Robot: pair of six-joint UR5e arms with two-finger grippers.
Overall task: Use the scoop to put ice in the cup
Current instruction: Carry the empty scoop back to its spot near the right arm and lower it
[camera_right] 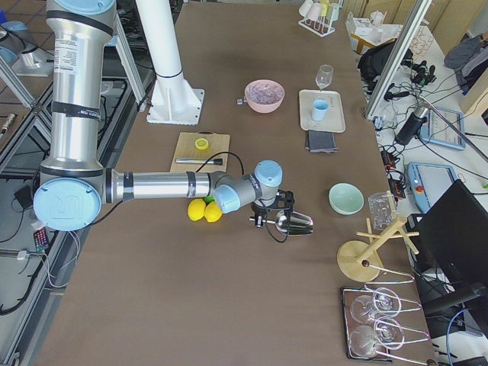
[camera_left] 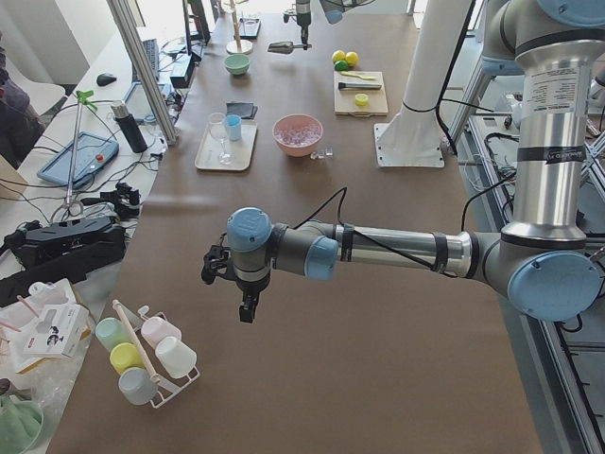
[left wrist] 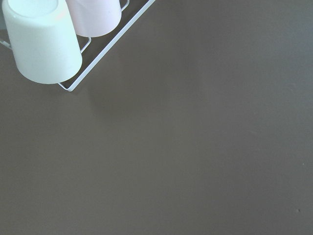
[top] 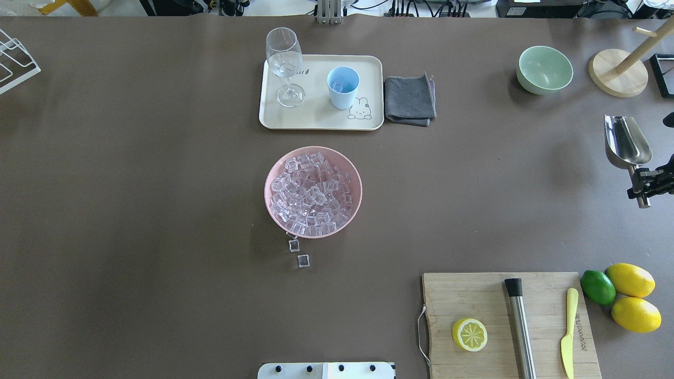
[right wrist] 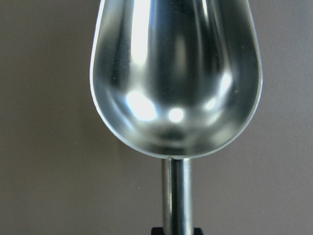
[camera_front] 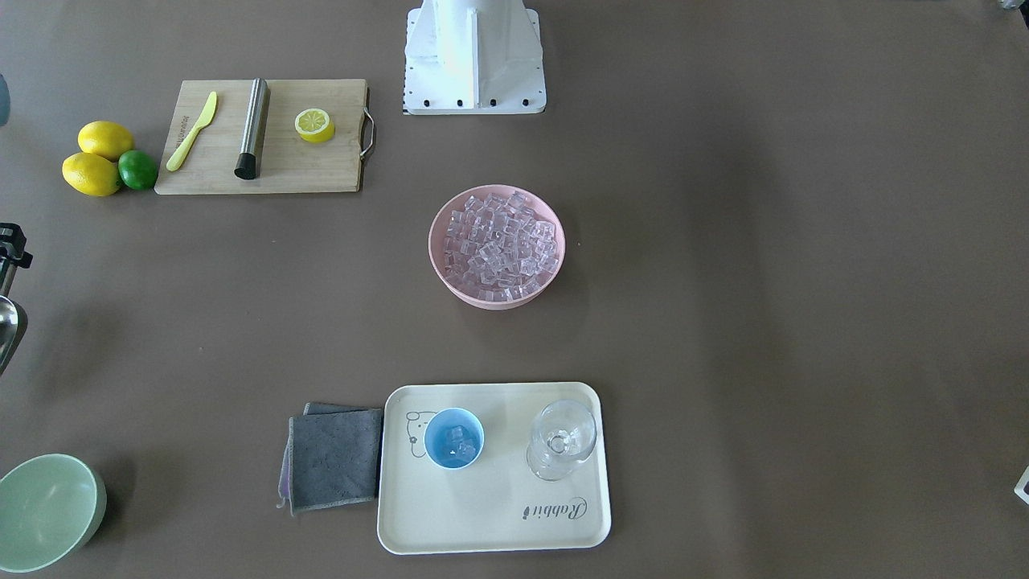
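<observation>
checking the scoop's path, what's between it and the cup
In the overhead view, only the grey cloth beside the tray lies between scoop and cup; otherwise bare table.

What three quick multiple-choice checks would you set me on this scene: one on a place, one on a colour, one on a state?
1. Where does the cup stand?
A. On the tray, beside the stemmed glass
B. On the cutting board
C. Inside the green bowl

2. What colour is the bowl that holds most of the ice?
A. Green
B. Pink
C. White

3. What state is the scoop in?
A. Heaped with ice
B. Lying on the table
C. Empty, held by the right claw

Answers: 1 A, the overhead view shows it on the tray next to the stemmed glass; 2 B, its rim is pink; 3 C, the right wrist view shows a bare trough, and the claw grips the handle.
</observation>
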